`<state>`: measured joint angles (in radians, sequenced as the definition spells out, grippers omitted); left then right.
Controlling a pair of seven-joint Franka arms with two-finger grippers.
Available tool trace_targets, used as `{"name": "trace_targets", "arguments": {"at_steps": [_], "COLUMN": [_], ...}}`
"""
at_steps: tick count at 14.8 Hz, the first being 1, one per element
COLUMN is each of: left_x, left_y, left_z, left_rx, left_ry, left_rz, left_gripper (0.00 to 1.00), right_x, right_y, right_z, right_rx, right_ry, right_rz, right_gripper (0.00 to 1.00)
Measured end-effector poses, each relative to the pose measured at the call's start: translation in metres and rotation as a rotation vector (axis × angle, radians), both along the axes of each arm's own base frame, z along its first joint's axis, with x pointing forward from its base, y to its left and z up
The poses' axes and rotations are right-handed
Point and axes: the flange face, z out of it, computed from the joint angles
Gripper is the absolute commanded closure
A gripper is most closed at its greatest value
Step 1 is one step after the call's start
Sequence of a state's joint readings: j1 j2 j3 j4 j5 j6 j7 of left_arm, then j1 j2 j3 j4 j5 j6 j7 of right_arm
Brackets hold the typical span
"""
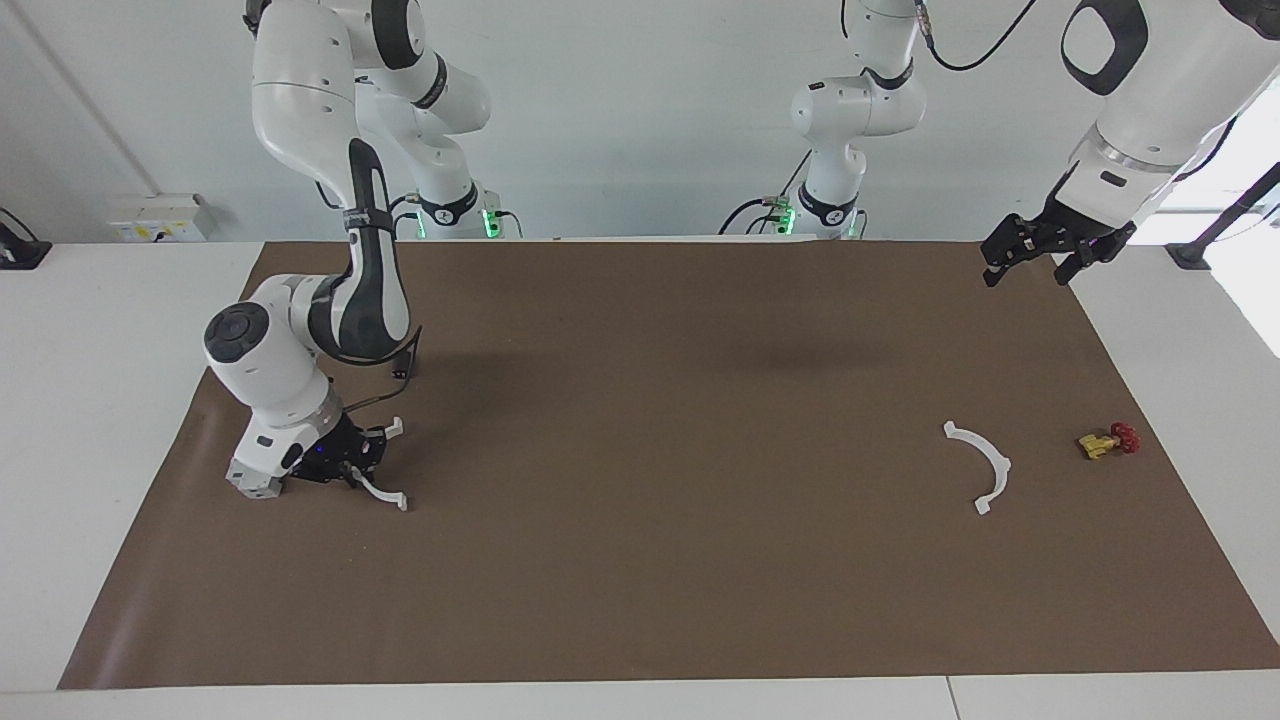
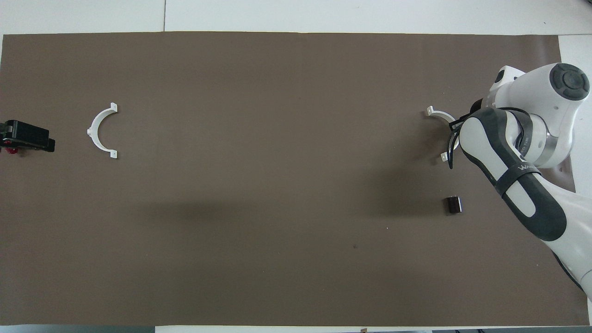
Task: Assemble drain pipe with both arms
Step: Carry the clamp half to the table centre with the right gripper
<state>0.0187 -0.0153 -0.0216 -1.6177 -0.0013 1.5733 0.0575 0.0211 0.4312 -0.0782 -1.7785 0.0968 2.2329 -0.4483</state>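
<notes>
Nearest to the robots lies a small dark block (image 2: 453,205) on the brown mat (image 1: 640,560), toward the right arm's end of the table.

A little farther out, at the same end, lies the first arc (image 1: 398,497) of the drain pipe. The right gripper (image 1: 355,472) is down at the mat, at the middle of this arc, and the arm hides that part. I cannot tell if its fingers are closed on the arc or only stand around it. The two end tabs stick out from the gripper. The line between them runs from near to far, and the open side of the arc faces the left arm's end of the table.

The second arc (image 1: 985,465) lies flat and alone toward the left arm's end, well apart from the first. Its tabs also line up from near to far, and its open side faces the right arm's end, so the two arcs open toward each other.

Near the second arc, closer to the left arm's end of the mat, lies a small yellow and red valve (image 1: 1108,442).

The left gripper (image 1: 1027,272) hangs in the air at that end, touching nothing, with its fingers spread apart. Seen from overhead, it covers most of the valve.
</notes>
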Motion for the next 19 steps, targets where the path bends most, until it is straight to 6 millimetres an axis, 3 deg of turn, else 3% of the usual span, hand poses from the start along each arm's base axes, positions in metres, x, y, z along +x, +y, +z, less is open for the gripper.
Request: {"name": "trace_targets", "arguments": {"at_steps": [2, 4, 6, 8, 10, 11, 13, 19], "left_x": [0.0, 0.0, 0.0, 0.0, 0.0, 0.0, 0.0, 0.0], "left_y": [0.0, 0.0, 0.0, 0.0, 0.0, 0.0, 0.0, 0.0], "left_z": [0.0, 0.0, 0.0, 0.0, 0.0, 0.0, 0.0, 0.0], "left_rx": [0.0, 0.0, 0.0, 0.0, 0.0, 0.0, 0.0, 0.0], "left_ry": [0.0, 0.0, 0.0, 0.0, 0.0, 0.0, 0.0, 0.0], "left_rz": [0.0, 0.0, 0.0, 0.0, 0.0, 0.0, 0.0, 0.0], "left_gripper": [0.0, 0.0, 0.0, 0.0, 0.0, 0.0, 0.0, 0.0], "right_x": [0.015, 0.02, 0.007, -0.01, -0.024, -0.03, -0.034, -0.025], "right_y": [0.055, 0.136, 0.223, 0.296, 0.345, 0.361, 0.373, 0.367], "right_z": [0.035, 0.057, 0.058, 0.047, 0.035, 0.029, 0.016, -0.007], "right_rx": [0.004, -0.002, -0.004, -0.008, -0.001, 0.0, -0.005, -0.001], "right_ry": [0.018, 0.009, 0.012, 0.017, 0.005, 0.003, 0.006, -0.019], "right_rz": [-0.066, -0.157, -0.233, -0.274, -0.265, -0.252, -0.237, -0.23], "right_gripper": [0.87, 0.88, 0.88, 0.88, 0.88, 0.88, 0.88, 0.88]}}
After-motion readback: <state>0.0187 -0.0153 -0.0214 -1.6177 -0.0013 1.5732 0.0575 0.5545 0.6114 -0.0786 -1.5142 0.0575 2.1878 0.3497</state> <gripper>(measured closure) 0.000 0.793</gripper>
